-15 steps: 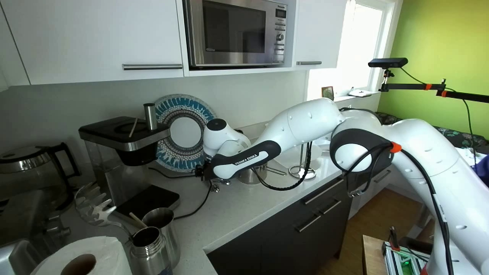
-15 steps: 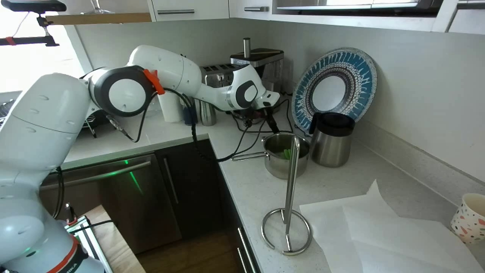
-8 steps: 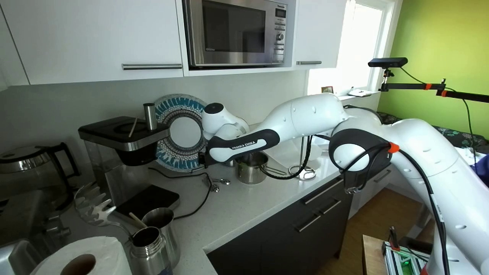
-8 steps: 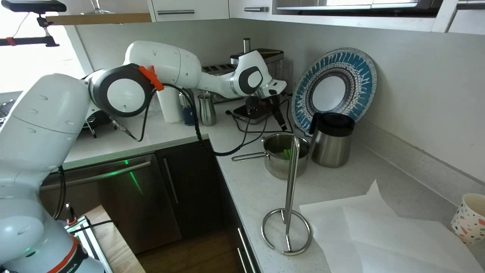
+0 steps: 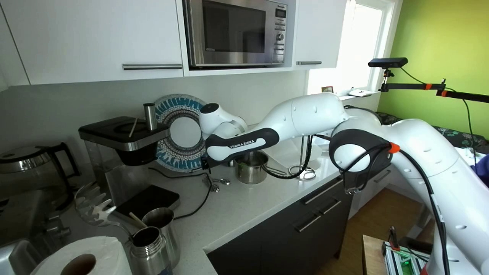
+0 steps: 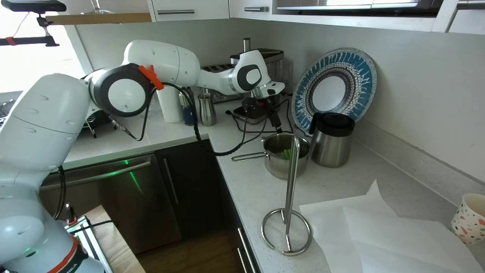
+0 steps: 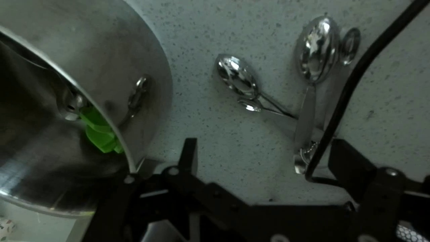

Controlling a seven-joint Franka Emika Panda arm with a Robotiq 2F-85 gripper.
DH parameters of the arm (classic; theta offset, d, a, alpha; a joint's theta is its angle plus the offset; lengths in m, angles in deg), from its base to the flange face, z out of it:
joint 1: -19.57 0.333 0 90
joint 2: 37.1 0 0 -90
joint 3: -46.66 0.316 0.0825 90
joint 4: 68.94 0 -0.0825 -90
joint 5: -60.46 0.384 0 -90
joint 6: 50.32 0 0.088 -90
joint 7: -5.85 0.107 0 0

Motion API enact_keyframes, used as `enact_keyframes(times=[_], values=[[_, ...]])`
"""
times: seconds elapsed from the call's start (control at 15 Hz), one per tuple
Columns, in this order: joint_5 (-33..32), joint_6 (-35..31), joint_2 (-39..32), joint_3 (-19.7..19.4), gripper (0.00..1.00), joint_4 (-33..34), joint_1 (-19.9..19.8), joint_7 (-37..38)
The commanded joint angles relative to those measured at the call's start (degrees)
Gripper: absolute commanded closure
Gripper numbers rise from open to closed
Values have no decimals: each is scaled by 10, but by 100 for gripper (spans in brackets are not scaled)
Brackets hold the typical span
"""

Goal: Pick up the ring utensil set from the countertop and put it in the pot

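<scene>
A white robot arm [image 6: 166, 62] reaches over a pale, speckled counter [image 7: 201, 30]. In the wrist view, the two fingers of its black gripper [image 7: 267, 156] are spread wide apart. On the counter, in the stretch seen between and beyond the fingertips, lies the ring utensil set [image 7: 305, 117]: silvery spoons fanned out, four bowls showing, their handles meeting at a small ring close to the finger on that view's right. A black cable [image 7: 356, 74] crosses in front of the handle ends. On that view's left, apart from the spoons, stands the round steel pot [image 7: 134, 57], with a bright green item [image 7: 99, 129] inside. In an exterior view, a taller, black-topped steel container [image 6: 332, 148] is just beside the pot, and a blue-and-white patterned plate [image 6: 329, 93] leans behind it. Nearer that camera are a ring-based metal stand [image 6: 291, 187] and white paper [image 6: 398, 242].
</scene>
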Motion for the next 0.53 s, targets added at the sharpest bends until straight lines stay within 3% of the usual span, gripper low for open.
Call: enact_keyframes(times=[0.0, 0.2, 0.47], values=[[-1, 42, 0, -1, 0, -1, 2, -36], [-1, 52, -4, -3, 0, -5, 2, -38], [19, 19, -19, -1, 0, -7, 3, 25]])
